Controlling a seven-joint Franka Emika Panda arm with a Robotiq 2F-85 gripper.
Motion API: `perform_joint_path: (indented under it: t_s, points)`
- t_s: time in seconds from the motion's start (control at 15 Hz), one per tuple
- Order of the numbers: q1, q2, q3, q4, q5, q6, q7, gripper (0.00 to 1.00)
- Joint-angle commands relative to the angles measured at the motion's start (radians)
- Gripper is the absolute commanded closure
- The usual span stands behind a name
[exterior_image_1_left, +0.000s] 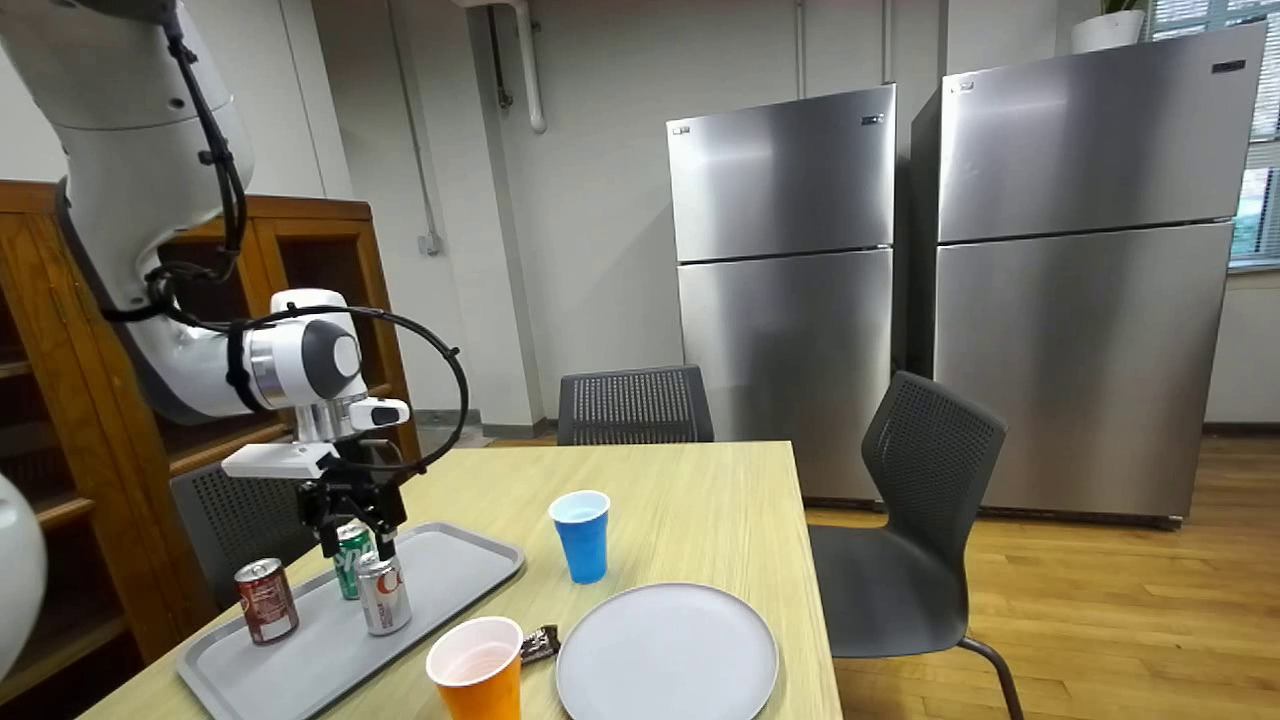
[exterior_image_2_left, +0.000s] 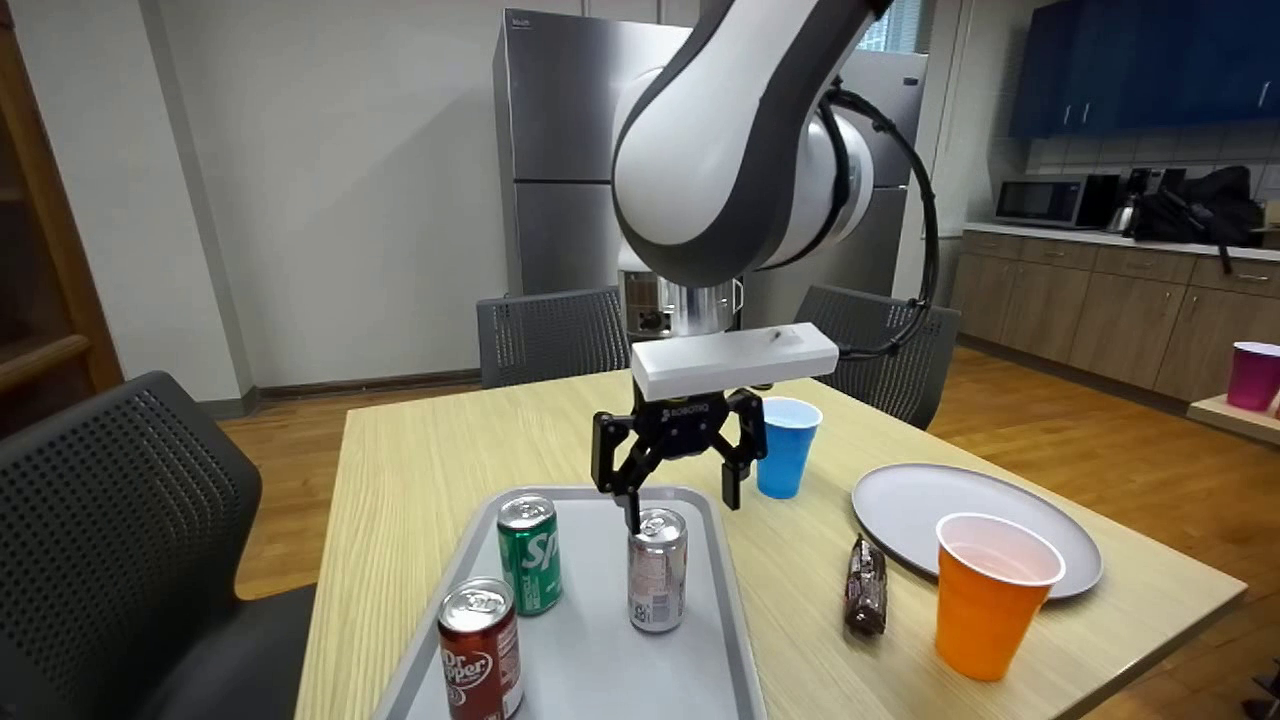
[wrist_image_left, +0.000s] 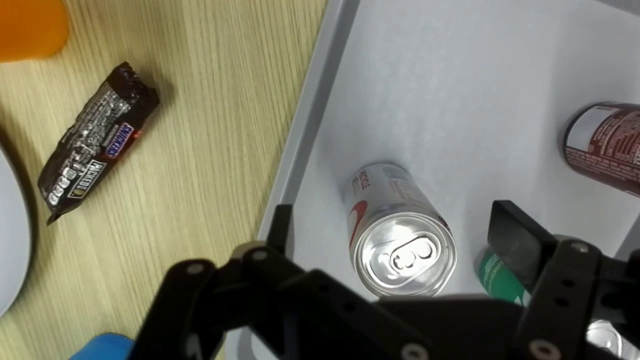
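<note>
My gripper is open and empty above the grey tray, with its fingertips spread in the wrist view (wrist_image_left: 393, 220) and in both exterior views (exterior_image_1_left: 357, 550) (exterior_image_2_left: 683, 510). A silver soda can (wrist_image_left: 400, 250) stands upright between and below the fingers, with a gap on each side in the wrist view. It also shows in both exterior views (exterior_image_1_left: 384, 598) (exterior_image_2_left: 656, 580). A green Sprite can (exterior_image_2_left: 532, 560) stands beside it, partly hidden behind a finger in the wrist view (wrist_image_left: 502, 280). A dark red Dr Pepper can (exterior_image_2_left: 480, 650) stands farther along the tray (exterior_image_2_left: 590, 670).
A blue cup (exterior_image_2_left: 787, 455) stands beyond the tray. A brown Snickers packet (wrist_image_left: 100, 140) lies on the wooden table beside the tray. An orange cup (exterior_image_2_left: 990, 600) and a grey plate (exterior_image_1_left: 668, 655) are past it. Dark chairs (exterior_image_1_left: 905, 520) stand around the table.
</note>
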Motion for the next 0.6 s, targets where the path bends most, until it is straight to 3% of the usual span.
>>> perform_joint_path:
  t_s: [0.0,0.53]
  points:
    - [0.025,0.048,-0.023,0.061,-0.030,-0.023,-0.016,0.00]
    - [0.058,0.135,-0.051,0.144,-0.059,-0.031,-0.020,0.00]
